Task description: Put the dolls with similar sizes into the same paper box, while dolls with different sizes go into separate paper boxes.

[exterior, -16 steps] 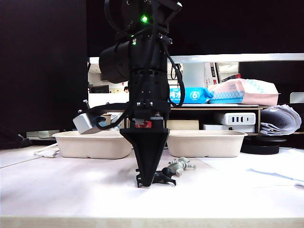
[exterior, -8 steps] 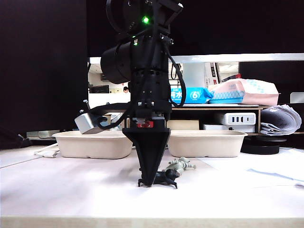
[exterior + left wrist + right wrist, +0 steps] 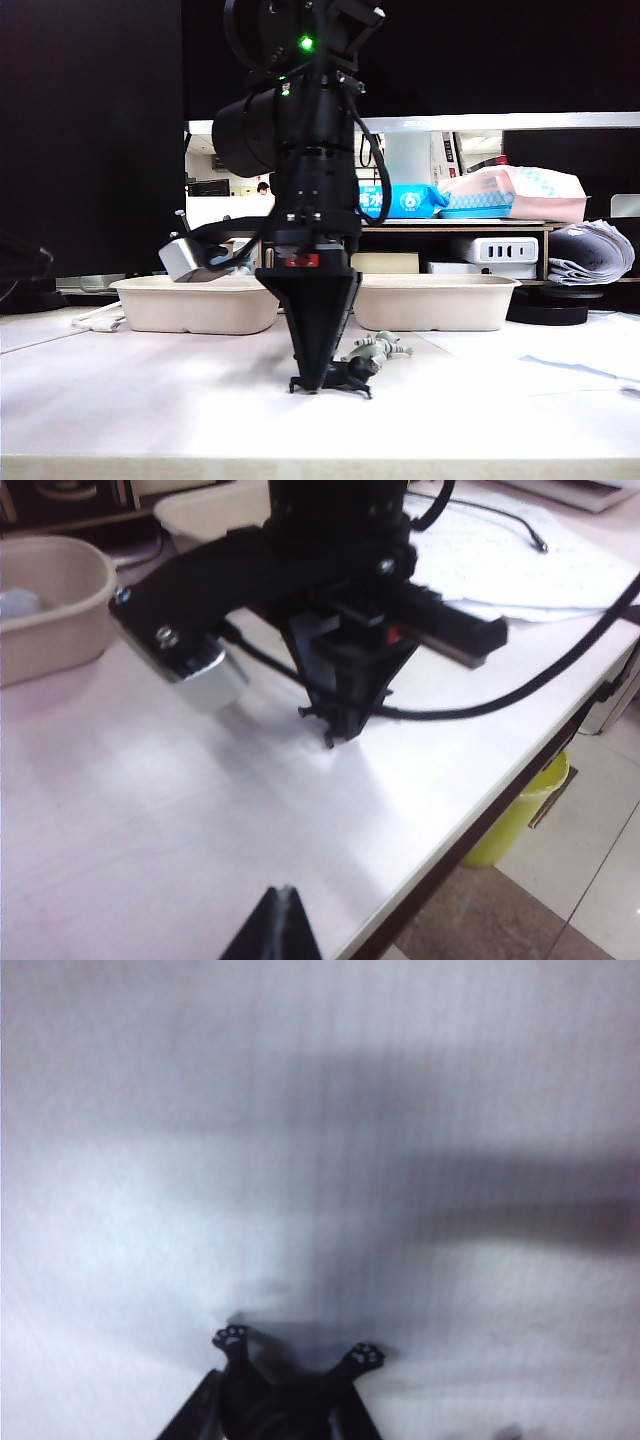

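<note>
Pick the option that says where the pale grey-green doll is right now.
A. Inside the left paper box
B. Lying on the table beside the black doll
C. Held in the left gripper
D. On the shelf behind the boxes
B: in the exterior view the pale grey-green doll lies on the table just behind the black doll, which the right gripper is closed around, in front of the paper boxes.

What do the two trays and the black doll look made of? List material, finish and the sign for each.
Trays: likely moulded paper pulp, matte beige; rolled rims and soft rounded corners suggest it.
Black doll, between the right gripper's closed fingers: probably hard plastic, dark with slight sheen; the right wrist view shows moulded paws with painted white pads.
The left gripper is shut, idle.
</note>
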Motion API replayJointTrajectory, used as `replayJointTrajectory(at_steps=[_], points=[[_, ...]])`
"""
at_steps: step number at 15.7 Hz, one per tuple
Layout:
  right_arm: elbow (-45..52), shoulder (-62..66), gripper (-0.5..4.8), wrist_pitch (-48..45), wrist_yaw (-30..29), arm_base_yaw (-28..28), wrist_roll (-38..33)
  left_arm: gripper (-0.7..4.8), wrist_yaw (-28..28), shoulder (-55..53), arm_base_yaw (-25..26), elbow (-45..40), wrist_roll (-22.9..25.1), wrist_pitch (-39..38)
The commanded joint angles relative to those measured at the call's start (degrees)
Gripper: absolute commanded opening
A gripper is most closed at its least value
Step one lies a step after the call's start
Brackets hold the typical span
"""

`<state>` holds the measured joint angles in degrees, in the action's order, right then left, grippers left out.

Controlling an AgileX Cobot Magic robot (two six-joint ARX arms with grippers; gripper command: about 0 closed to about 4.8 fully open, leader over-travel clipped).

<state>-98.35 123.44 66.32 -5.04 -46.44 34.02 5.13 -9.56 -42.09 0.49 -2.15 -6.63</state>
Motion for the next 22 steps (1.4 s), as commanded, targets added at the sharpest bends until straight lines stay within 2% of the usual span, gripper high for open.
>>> replayJointTrajectory(at_steps=[1, 5, 8, 14, 16, 18, 20, 22], points=[[-3.85, 0.09, 0.84, -1.55, 0.00, 0.42, -2.45, -0.05, 0.09, 1.25, -0.02, 0.04, 0.20, 0.63], [-13.53, 0.07, 0.84, -1.46, 0.46, 4.04, -5.51, -0.05, 0.07, 4.68, 0.00, 0.04, 0.20, 0.66], [-18.51, 0.07, 0.84, -2.16, 0.46, 9.73, -7.30, -0.05, 0.15, 9.33, 0.02, 0.04, 0.20, 1.36], [-18.75, 1.86, 0.86, -8.26, 0.96, 18.97, -7.96, -0.05, 0.24, 9.38, 0.15, 0.04, 0.20, 1.11], [-18.75, 2.73, 1.25, -9.64, 1.57, 20.04, -9.16, -0.05, 0.07, 9.38, 0.15, 0.04, 0.20, 1.14], [-18.75, 3.08, 2.67, -9.75, 2.43, 20.46, -9.42, -0.05, 0.07, 9.38, 0.15, 0.04, 0.20, 1.14], [-19.47, 2.95, 2.79, -9.03, 2.54, 20.44, -10.73, -0.05, 0.09, 9.38, 0.15, 0.04, 0.20, 1.14], [-23.47, 2.80, 2.79, -2.25, 0.83, 20.06, -13.51, -0.05, 0.09, 8.17, 0.24, 0.04, 0.20, 1.18]])
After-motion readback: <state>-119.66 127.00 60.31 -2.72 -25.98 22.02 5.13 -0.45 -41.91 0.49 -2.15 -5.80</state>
